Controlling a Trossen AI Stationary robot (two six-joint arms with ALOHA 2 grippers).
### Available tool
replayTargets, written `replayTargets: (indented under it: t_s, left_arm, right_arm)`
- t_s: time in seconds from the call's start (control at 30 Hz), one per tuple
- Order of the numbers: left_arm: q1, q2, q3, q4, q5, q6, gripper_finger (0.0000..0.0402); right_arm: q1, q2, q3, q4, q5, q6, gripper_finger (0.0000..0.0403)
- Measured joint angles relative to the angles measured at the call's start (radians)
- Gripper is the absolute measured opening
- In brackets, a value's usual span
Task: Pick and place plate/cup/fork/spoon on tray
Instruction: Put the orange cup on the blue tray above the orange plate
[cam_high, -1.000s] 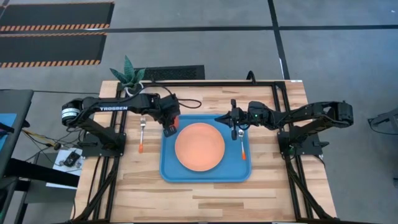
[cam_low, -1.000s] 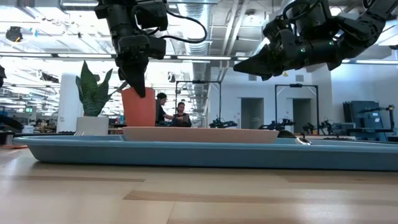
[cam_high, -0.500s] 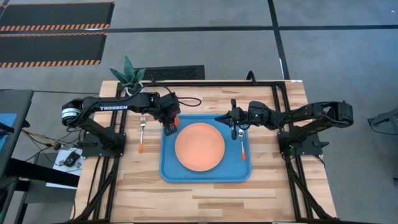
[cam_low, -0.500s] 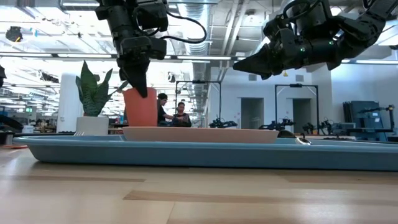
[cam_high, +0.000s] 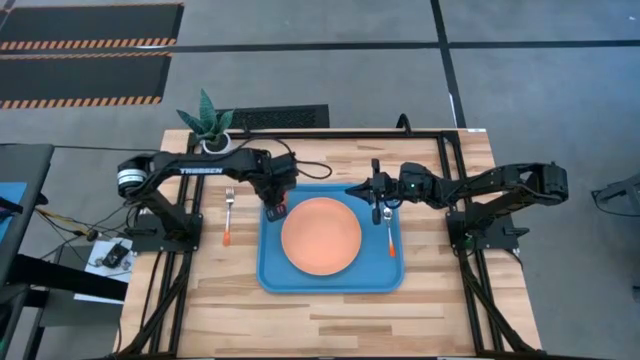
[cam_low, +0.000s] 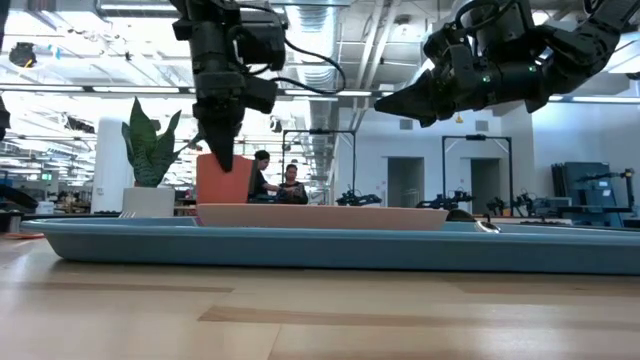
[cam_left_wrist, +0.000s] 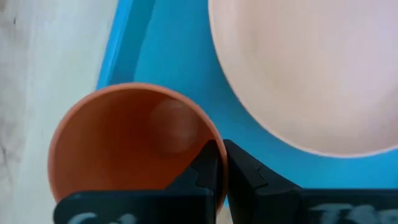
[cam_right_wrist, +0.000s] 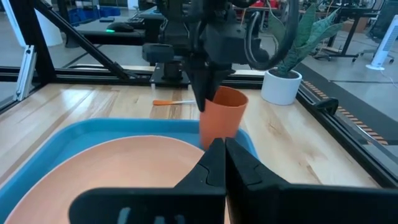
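High view — left fingers (cam_high: 275, 207) pinch cup (cam_high: 281, 206); plate (cam_high: 321, 235) beside; right fingers (cam_high: 375, 207) closed.

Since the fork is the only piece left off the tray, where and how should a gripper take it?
Grip the fork at its thin orange handle, coming straight down with the fingers across its width. It lies flat on the bare table, left of the tray, tines toward the plant, with nothing crowding it.

plate (cam_high: 321, 236) mid-tray (cam_high: 275, 278) | cup (cam_high: 277, 207) left | spoon (cam_high: 389, 232) right
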Motion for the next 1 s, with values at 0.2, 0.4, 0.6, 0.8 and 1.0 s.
replayTargets:
  t_s: [0.2, 0.4, 0.6, 0.8, 1.0]
  left_arm:
    - [0.0, 0.02, 0.046, -0.03, -0.026, 0.019, 0.0001]
    - [0.001, 0.02, 0.045, -0.027, -0.051, 0.017, 0.0001]
    - [0.001, 0.022, 0.019, 0.006, -0.052, -0.01, 0.0002]
    - [0.001, 0.022, 0.018, 0.01, -0.052, -0.031, 0.0002]
    - [0.001, 0.022, 0.017, 0.009, -0.044, -0.034, 0.0014]
  right_arm:
    - [0.001, 0.0, 0.0, -0.002, 0.0, -0.005, 0.0008]
    - [0.001, 0.0, 0.0, -0.005, 0.0, -0.008, 0.0008]
    - [0.001, 0.0, 0.0, -0.009, 0.0, -0.008, 0.0008]
    - [0.001, 0.0, 0.0, -0.01, 0.0, -0.008, 0.0008]
    - [0.001, 0.0, 0.0, -0.015, 0.0, -0.009, 0.0008]
